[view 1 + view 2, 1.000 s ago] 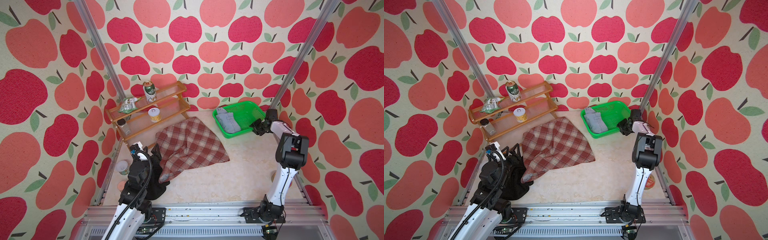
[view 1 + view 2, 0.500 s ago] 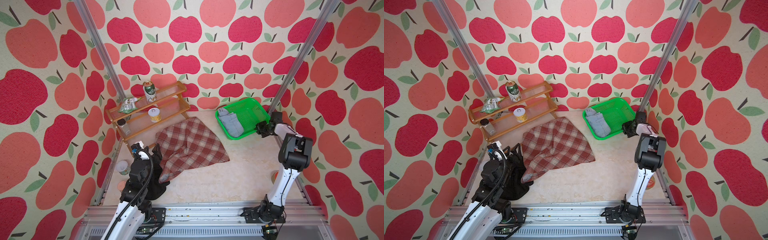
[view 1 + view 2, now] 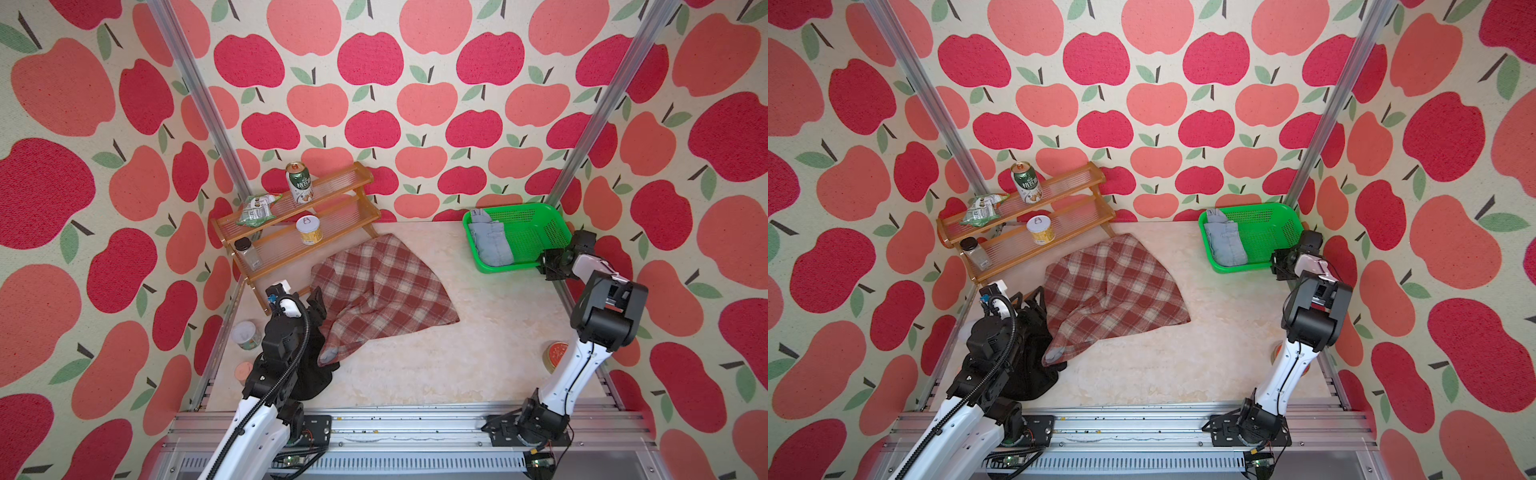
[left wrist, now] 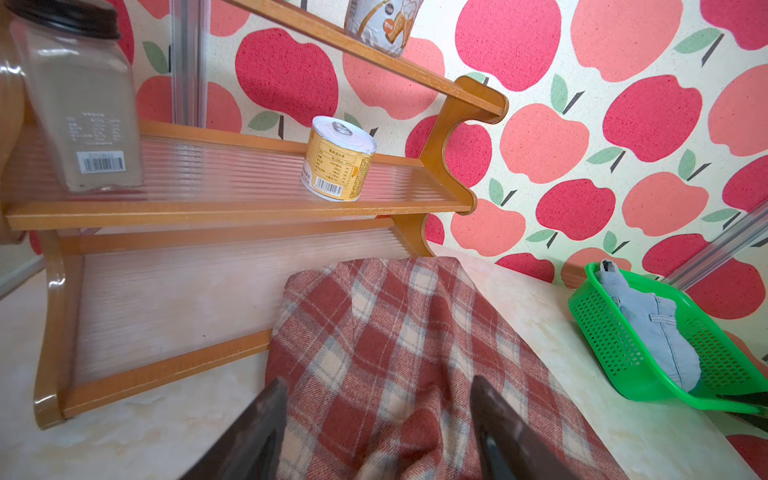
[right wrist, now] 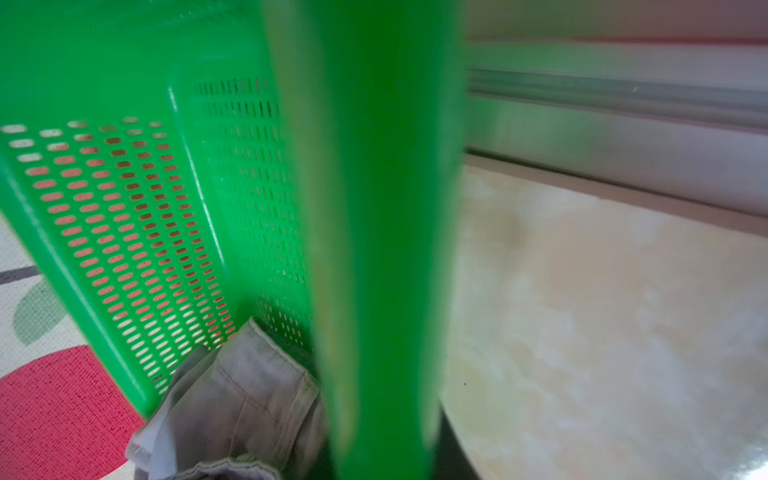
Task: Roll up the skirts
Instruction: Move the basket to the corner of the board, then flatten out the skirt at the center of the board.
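The plaid skirt lies spread out, a bit rumpled, on the table's left half. My left gripper stands part open well above its left edge. The black skirt is bunched under my left arm. The denim skirt lies rolled in the green basket. My right gripper sits at the basket's near right corner with the rim between its jaws; whether they pinch it does not show.
A wooden three-tier rack at the back left carries a drink can, a tin, a snack bag and a jar. A cup and a pink lid sit by the left wall. A red tin stands beside my right arm.
The green basket has shifted right toward the corner post, along with my right gripper at its rim. My left gripper has opened slightly over the plaid skirt.
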{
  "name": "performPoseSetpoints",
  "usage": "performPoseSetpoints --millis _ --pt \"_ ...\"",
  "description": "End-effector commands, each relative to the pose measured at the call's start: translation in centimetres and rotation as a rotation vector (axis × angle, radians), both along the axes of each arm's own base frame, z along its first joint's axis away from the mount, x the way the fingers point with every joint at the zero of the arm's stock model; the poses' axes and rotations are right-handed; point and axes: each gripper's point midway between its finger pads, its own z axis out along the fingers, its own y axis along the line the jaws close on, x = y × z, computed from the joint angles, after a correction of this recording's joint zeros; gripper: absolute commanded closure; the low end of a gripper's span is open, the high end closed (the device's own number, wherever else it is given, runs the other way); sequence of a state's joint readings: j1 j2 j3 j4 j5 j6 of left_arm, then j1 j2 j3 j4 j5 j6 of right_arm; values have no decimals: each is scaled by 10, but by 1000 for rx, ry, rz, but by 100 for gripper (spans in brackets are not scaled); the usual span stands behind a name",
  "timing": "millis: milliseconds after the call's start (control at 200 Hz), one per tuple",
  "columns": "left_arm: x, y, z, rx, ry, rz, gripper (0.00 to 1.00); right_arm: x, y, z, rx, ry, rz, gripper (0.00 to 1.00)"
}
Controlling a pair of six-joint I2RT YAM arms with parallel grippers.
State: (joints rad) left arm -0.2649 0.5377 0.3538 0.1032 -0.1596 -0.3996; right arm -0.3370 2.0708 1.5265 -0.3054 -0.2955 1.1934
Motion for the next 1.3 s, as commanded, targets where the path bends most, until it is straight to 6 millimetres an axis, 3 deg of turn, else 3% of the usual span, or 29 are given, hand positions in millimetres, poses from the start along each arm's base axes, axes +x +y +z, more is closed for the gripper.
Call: performPoseSetpoints --millis 0,65,275,525,625,725,810,970,1116,1291 --pt "7 -5 1 9 46 -28 28 24 20 32 44 -92 68 46" --pt "11 -7 -4 2 86 -38 27 26 26 29 36 -95 109 33" --pt "16 -6 -7 -2 101 -34 26 14 45 42 -60 -182 270 20" --pt "28 -5 0 -12 99 -31 25 -52 75 46 -200 -191 429 16" --pt "34 -5 2 -5 103 -33 24 -85 103 42 -289 -205 503 19" --pt "39 -2 2 -1 109 -29 23 -116 152 48 -338 -250 663 25" --pt "43 1 -3 -21 128 -22 21 -140 198 52 -356 -298 834 37" --pt "44 7 -7 -63 137 -1 21 -178 264 39 -276 -295 1135 39" --pt "46 5 -7 -82 137 -8 20 -204 289 5 -296 -176 1312 38" --pt "44 5 -7 -83 143 -9 20 -217 294 -23 -272 -98 1341 39"
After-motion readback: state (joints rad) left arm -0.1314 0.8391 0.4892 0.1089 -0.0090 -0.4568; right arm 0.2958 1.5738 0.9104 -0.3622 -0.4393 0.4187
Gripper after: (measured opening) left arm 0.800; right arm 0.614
